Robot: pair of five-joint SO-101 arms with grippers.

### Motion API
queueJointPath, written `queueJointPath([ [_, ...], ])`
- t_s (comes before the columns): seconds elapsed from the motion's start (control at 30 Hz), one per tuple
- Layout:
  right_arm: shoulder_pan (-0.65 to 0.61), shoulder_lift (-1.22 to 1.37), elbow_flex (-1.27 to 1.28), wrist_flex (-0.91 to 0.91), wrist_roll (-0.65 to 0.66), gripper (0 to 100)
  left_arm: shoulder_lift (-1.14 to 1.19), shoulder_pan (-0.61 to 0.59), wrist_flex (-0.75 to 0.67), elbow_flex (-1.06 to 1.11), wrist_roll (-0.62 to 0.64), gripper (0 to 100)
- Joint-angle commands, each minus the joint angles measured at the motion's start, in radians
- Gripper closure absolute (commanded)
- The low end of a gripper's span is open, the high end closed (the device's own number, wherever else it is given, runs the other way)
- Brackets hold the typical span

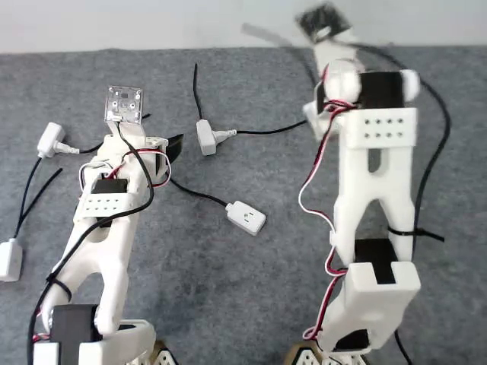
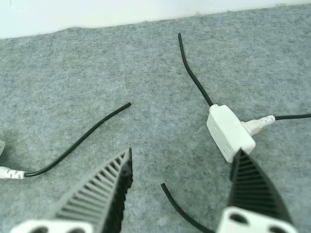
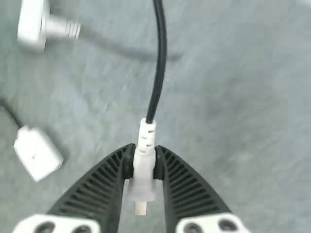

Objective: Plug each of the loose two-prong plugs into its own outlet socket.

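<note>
Well, the left gripper (image 2: 184, 155) hangs spread wide over the grey carpet (image 2: 97, 63), just beside the white outlet socket (image 2: 228, 132) and not touching it. Well apart from that socket, the right gripper (image 3: 143, 150) is clamped on a white plug (image 3: 145, 136), its black cord (image 3: 159, 58) trailing away

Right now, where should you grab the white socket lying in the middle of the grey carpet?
From above, pinch the socket across its two long sides, mid-body. It lies flat, slots seemingly up, cord leaving one end, so those sides are free.
</note>
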Motion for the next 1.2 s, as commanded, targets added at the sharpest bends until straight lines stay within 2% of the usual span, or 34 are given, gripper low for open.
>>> queueJointPath([
  [0.0, 0.018, -0.039, -0.173, 0.038, 0.011, 99.0, -0.032, 0.006, -0.031, -0.001, 0.006, 69],
  [0.13, -0.027, -0.071, -0.296, 0.036, 0.078, 99.0, -0.032, 0.011, -0.032, -0.001, 0.008, 69],
  [0.27, -0.088, -0.091, -0.39, 0.036, 0.133, 99.0, -0.06, 0.068, -0.028, -0.018, 0.008, 69],
  [0.4, -0.148, -0.107, -0.505, 0.005, 0.186, 99.0, -0.21, 0.15, 0.015, -0.028, 0.0, 69],
  [0.57, -0.177, -0.136, -0.591, 0.005, 0.267, 99.0, -0.442, 0.285, 0.04, 0.038, -0.172, 69],
  [0.7, -0.179, -0.133, -0.591, 0.004, 0.273, 99.0, -0.595, 0.411, 0.04, 0.136, -0.35, 69],
  [0.83, -0.285, -0.139, -0.598, 0.039, 0.273, 99.0, -0.695, 0.497, 0.023, 0.242, -0.45, 69],
  [1.03, -0.475, -0.125, -0.589, 0.039, 0.269, 99.0, -0.824, 0.525, -0.101, 0.392, -0.535, 69],
  [1.17, -0.507, -0.107, -0.535, 0.038, 0.267, 99.0, -0.933, 0.531, -0.101, 0.43, -0.646, 69],
])
